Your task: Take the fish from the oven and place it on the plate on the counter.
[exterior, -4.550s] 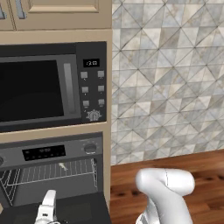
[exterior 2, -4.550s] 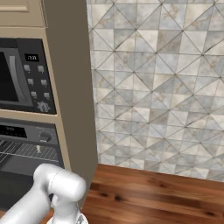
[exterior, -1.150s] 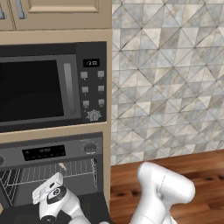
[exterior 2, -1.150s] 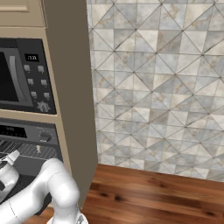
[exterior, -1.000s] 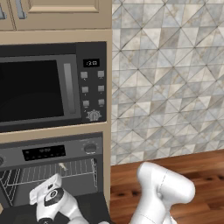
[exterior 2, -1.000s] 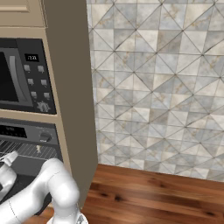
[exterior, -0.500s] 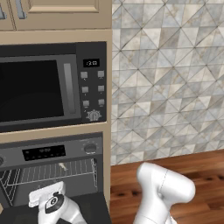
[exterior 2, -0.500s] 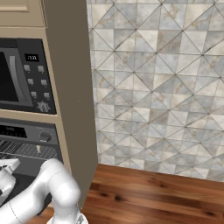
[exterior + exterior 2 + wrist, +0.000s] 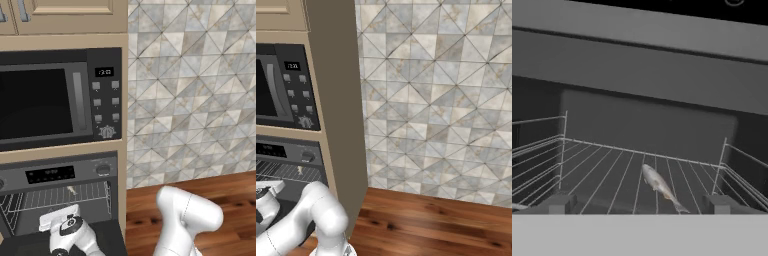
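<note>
Left base view: the oven [image 9: 60, 200] stands open under the black microwave-like unit [image 9: 55, 100]. The hand sits low in front of the cavity, pointing in. I can pick out the fish [image 9: 72, 190] as a small pale sliver on the wire rack [image 9: 30, 200], just above and beyond the hand. The fingers themselves are hidden behind the wrist here, so I do not judge the jaws from this side.

Right base view: the arm bends down to the lower left, with the hand at the frame edge before the oven mouth. The fish [image 9: 299, 170] shows as a faint speck on the rack, ahead of the hand. The counter [image 9: 431, 225] runs off to the right of the arm, well apart from the hand; I see no plate on the visible stretch.

Hand view: the gripper [image 9: 639, 205] looks straight into the cavity. Its two tips [image 9: 559, 204] stand far apart, as wide as they go, with nothing between them. The fish [image 9: 660, 188] lies on the rack just ahead, between the tips and slightly right of centre, tail pointing toward me and to the right, so it lies skewed to the jaw line.

Step in hand, as I judge it: the approach to the grasp; the fish is untouched. The next move calls for easing forward and down to the rack, perhaps a small wrist roll to square up, then closing across the slim body without snagging the wires.
</note>
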